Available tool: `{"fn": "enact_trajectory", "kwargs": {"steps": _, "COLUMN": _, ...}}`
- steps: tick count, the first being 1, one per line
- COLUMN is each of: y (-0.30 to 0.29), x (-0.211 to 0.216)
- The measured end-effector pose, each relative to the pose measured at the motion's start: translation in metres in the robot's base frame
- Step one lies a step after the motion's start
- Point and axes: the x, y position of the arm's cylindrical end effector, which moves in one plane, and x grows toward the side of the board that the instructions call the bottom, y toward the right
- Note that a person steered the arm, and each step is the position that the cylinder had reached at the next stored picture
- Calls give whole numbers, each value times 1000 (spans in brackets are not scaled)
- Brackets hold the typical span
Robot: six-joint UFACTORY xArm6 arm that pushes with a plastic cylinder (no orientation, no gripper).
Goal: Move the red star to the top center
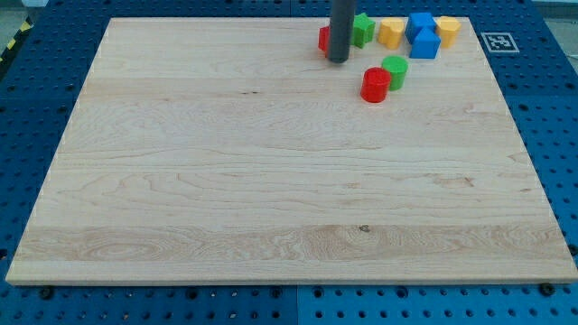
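The red star point(323, 38) lies near the board's top edge, a little right of centre, mostly hidden behind my dark rod. My tip point(338, 60) rests on the board against the star's right side. A green block point(362, 29) sits just right of the rod, close to the star. The wooden board point(226, 162) fills the view.
A red cylinder point(375, 85) and a green cylinder point(394, 71) stand together below and right of my tip. A yellow block point(390, 32), two blue blocks point(423, 34) and another yellow block point(448, 28) line the top edge to the right.
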Motion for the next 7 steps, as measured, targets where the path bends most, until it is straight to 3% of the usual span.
{"fn": "enact_trajectory", "kwargs": {"steps": 2, "y": 21, "x": -12}}
{"fn": "enact_trajectory", "kwargs": {"steps": 4, "y": -34, "x": -25}}
{"fn": "enact_trajectory", "kwargs": {"steps": 7, "y": -41, "x": -27}}
